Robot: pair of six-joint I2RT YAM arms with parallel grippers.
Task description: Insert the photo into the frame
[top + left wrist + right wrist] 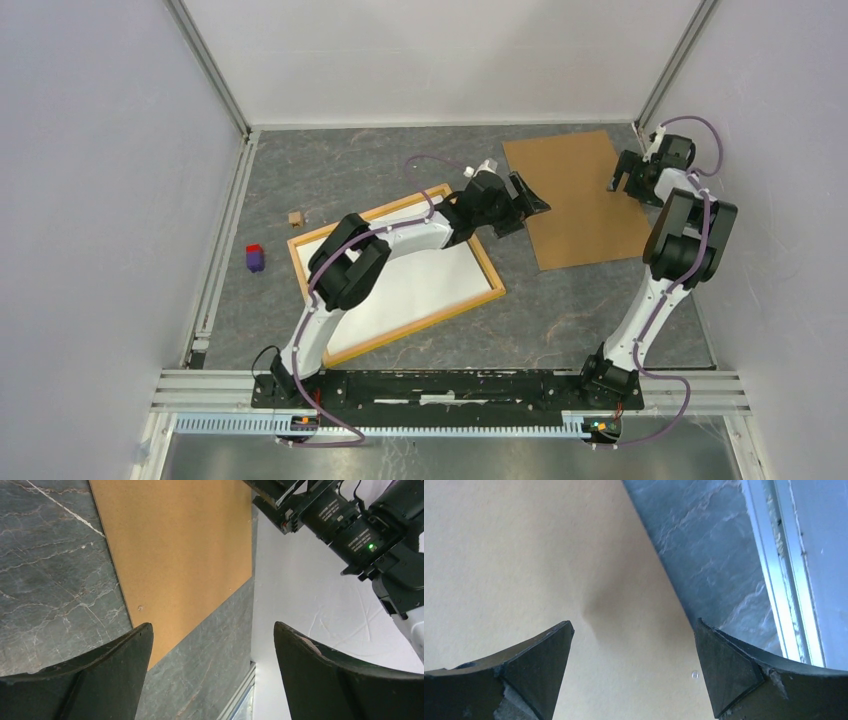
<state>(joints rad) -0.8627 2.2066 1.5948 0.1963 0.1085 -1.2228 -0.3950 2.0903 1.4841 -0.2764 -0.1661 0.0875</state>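
Observation:
The frame (470,243) of light orange-yellow wood lies flat at the table's centre-left, and a plain white surface (420,290) fills its opening. The photo's printed building does not show in any view. My left gripper (530,205) is open and empty just past the frame's far right corner, at the left edge of the brown backing board (580,195). In the left wrist view the gripper (212,625) faces the board (175,555). My right gripper (622,183) is open and empty above the board's right part; in the right wrist view the gripper (634,622) hangs over the board (524,555).
A small wooden cube (296,217) and a purple block with a red top (255,258) sit left of the frame. White walls enclose the table on three sides. A metal rail (774,555) runs along the right wall. The right arm (350,525) shows in the left wrist view.

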